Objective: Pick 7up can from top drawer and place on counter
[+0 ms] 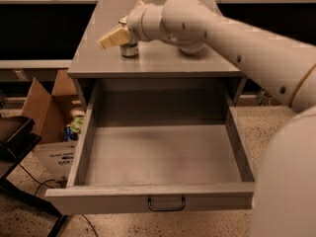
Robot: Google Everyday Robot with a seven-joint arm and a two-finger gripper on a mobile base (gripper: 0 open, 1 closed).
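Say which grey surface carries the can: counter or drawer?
The flat grey counter: small silver 7up can stands there by the gripper; wide grey drawer is empty.

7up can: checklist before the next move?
1. 7up can out of the top drawer and on the counter: ok.
2. Can upright: ok.
3. Can set back from the counter's front edge: ok.
4. Gripper clear of the can: cannot tell. It hangs over the counter by the can and overlaps the can's top in the camera view.
5. Nothing else in the drawer to snag: ok, only its bare floor shows.
6. Cardboard box out of the arm's way: ok, it sits on the floor left of the cabinet.
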